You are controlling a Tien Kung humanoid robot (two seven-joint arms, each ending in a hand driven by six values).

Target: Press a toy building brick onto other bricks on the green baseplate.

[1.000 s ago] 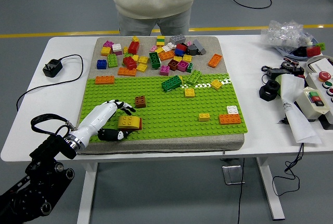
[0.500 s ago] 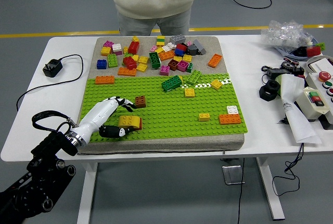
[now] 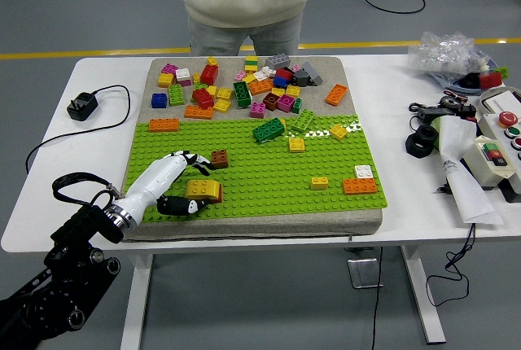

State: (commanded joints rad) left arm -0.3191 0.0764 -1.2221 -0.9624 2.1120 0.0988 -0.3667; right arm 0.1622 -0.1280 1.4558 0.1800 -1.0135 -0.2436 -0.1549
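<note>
A green baseplate lies on a grey mat in the middle of the table. Near its front left corner a yellow brick sits on top of a red one. My left hand rests just left of this stack. Its white fingers are spread above the stack, and the dark thumb lies along the stack's front side. A brown brick stands just beyond the fingertips. Nothing is held in the hand. My right arm is out of view.
Several loose bricks are piled on the mat behind the plate. Other bricks sit on the plate, among them an orange-and-white pair. A person stands at the far side. A charger lies left; control boxes lie right.
My left hand has slid a little forward and right, the fingers lifting off the yellow brick towards the brown one. The person has shifted slightly right.
</note>
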